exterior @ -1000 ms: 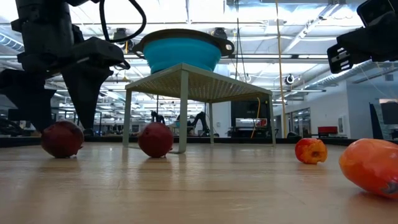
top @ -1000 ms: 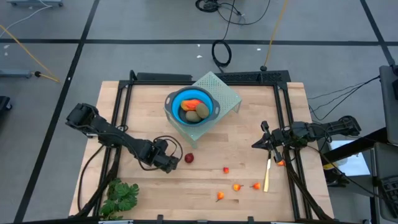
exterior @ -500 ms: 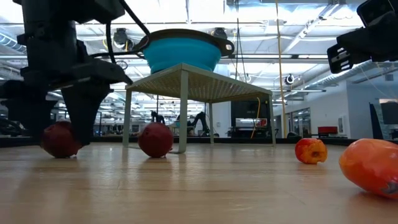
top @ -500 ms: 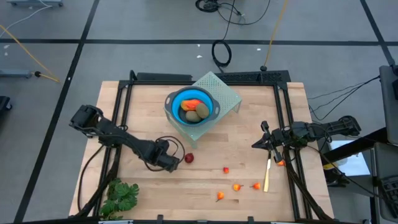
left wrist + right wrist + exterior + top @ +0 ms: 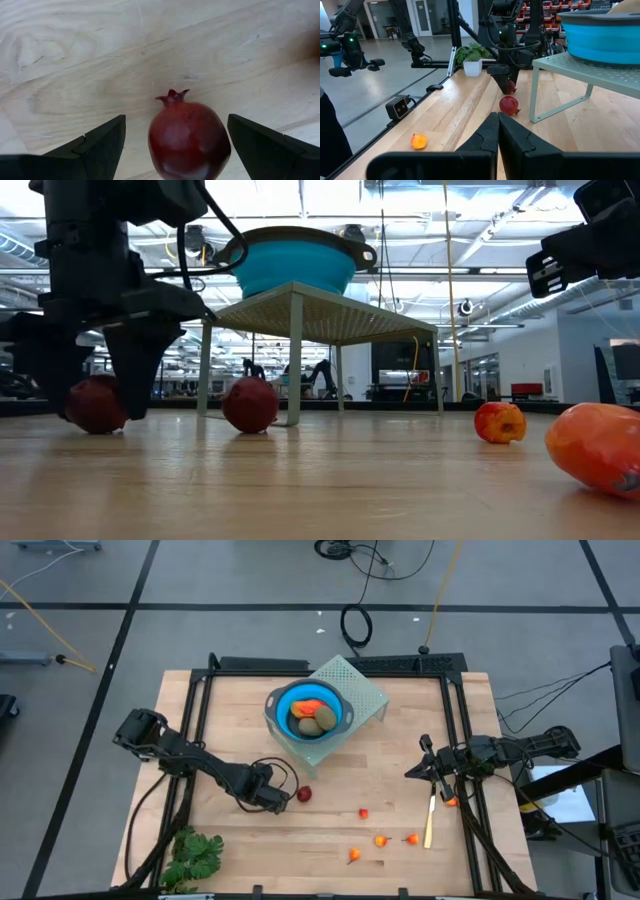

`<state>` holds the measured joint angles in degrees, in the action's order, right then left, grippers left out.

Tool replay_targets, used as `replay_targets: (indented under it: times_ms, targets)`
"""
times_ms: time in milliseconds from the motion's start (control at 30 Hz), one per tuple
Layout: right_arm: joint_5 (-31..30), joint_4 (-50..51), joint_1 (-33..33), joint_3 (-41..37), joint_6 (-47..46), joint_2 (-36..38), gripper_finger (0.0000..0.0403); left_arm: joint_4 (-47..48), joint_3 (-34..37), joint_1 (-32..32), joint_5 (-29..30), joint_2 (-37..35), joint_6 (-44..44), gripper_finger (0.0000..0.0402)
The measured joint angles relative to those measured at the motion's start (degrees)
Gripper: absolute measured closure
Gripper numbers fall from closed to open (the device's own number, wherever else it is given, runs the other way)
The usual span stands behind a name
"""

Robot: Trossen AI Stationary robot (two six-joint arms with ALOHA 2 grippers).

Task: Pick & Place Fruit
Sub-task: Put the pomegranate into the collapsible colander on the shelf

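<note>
My left gripper (image 5: 176,117) is open and low over the table. Its fingers stand on either side of a dark-red ball (image 5: 189,140) with a small crown, and a gap shows on each side. In the low view that ball (image 5: 95,405) rests on the wood between the fingers. In the high view the left gripper (image 5: 270,796) hides it. A second dark-red ball (image 5: 303,794) lies just right of the gripper. Two olive-brown ovals and a red-orange piece (image 5: 312,716) lie in the blue bowl (image 5: 279,703). My right gripper (image 5: 497,131) is shut and waits over the table's right side (image 5: 425,768).
The blue bowl sits on a pale green mesh rack (image 5: 362,688) at the table's far middle. Several tiny orange-red pieces (image 5: 381,839) and a thin yellow stick (image 5: 429,820) lie at the near right. A leafy green bunch (image 5: 195,855) lies at the near left corner.
My left gripper has come down, open, over the dark-red ball, so its fingers now straddle the ball near the tabletop. The ball has stayed where it was.
</note>
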<state>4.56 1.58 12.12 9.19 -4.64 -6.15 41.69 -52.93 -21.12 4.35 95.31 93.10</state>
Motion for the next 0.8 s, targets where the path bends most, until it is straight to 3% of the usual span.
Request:
replay_targets:
  times_ms: [333,800]
  targets:
    - [0.0,0.0,0.0,0.0,0.0,0.0,0.0403,0.1,0.0,0.0,-1.7,0.0,0.0,0.0059]
    - [0.0,0.0,0.0,0.0,0.0,0.0,0.0403,0.0,0.0,0.0,-1.3,0.0,-1.4,0.0215]
